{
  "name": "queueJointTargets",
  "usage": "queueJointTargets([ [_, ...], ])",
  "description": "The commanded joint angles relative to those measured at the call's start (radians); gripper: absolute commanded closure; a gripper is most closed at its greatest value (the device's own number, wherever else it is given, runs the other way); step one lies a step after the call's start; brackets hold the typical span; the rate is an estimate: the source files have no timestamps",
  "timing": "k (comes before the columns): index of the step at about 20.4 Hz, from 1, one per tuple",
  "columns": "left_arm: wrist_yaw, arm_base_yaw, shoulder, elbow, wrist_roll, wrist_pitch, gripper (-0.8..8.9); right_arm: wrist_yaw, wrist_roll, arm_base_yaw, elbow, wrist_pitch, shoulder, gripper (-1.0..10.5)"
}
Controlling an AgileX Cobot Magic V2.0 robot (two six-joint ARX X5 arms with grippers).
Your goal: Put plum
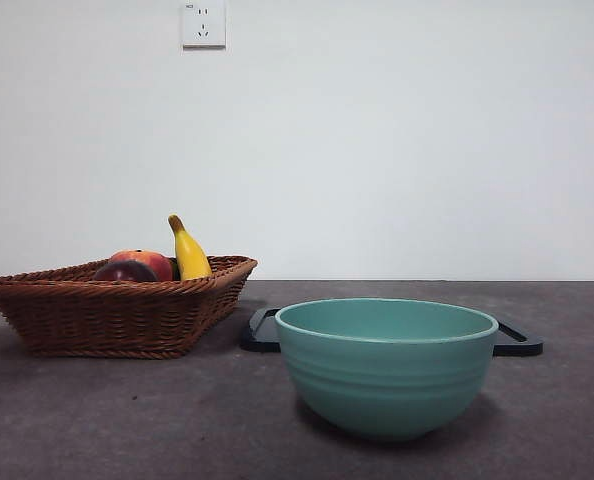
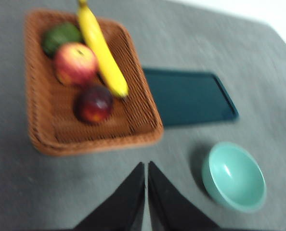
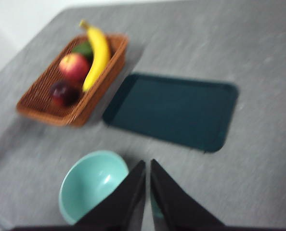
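Observation:
The plum (image 2: 94, 104) (image 3: 63, 92) (image 1: 125, 271), dark maroon and glossy, lies in the brown wicker basket (image 1: 117, 310) (image 2: 42, 125) (image 3: 39, 103) beside a red-orange apple-like fruit (image 2: 75, 62). My left gripper (image 2: 146, 166) hangs shut high above the table, short of the basket's near rim. My right gripper (image 3: 148, 166) is also shut, high above the table next to the teal bowl (image 3: 92, 185). Neither gripper shows in the front view.
A yellow banana (image 2: 100, 48) and a green fruit (image 2: 61, 37) share the basket. The teal bowl (image 1: 387, 365) (image 2: 234, 175) stands in front of a dark flat tray (image 2: 188, 96) (image 3: 174, 108) (image 1: 517, 343). A wall socket (image 1: 203, 24) is on the white wall.

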Motion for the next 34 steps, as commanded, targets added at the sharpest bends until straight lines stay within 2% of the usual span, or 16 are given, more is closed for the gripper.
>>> queueJointTargets([
  [1,0.026,-0.017,0.050,0.063,0.119,-0.072,8.05,-0.007,-0.075,0.024,0.062,-0.072,0.059,9.4],
  [5,0.044,-0.061,0.120,0.128,0.193,-0.180,8.05,-0.006,-0.148,0.099,0.129,-0.208,0.151,9.4],
  [11,0.043,-0.073,0.127,0.134,0.195,-0.176,8.01,-0.006,-0.148,0.152,0.130,-0.220,0.167,9.4],
  [12,0.043,-0.073,0.127,0.134,0.195,-0.175,7.69,-0.006,-0.148,0.152,0.130,-0.220,0.167,9.4],
  [14,0.043,-0.073,0.127,0.134,0.194,-0.172,6.21,-0.006,-0.146,0.152,0.130,-0.220,0.167,8.9],
  [16,0.043,-0.073,0.127,0.134,0.191,-0.167,4.65,-0.005,-0.140,0.152,0.130,-0.220,0.167,7.0],
  [17,0.043,-0.073,0.127,0.134,0.190,-0.166,4.24,-0.006,-0.140,0.152,0.130,-0.220,0.167,6.1],
  [18,0.043,-0.073,0.127,0.134,0.186,-0.163,4.01,-0.006,-0.140,0.152,0.130,-0.220,0.167,5.8],
  [25,0.043,-0.075,0.132,0.134,0.162,-0.137,3.99,-0.006,-0.140,0.152,0.130,-0.220,0.167,5.8],
  [28,0.038,-0.091,0.163,0.134,0.111,-0.054,4.00,-0.006,-0.130,0.152,0.130,-0.213,0.167,5.8],
  [34,-0.115,-0.178,0.319,0.160,0.087,0.068,4.03,-0.006,-0.129,0.152,0.130,-0.212,0.167,5.8],
])
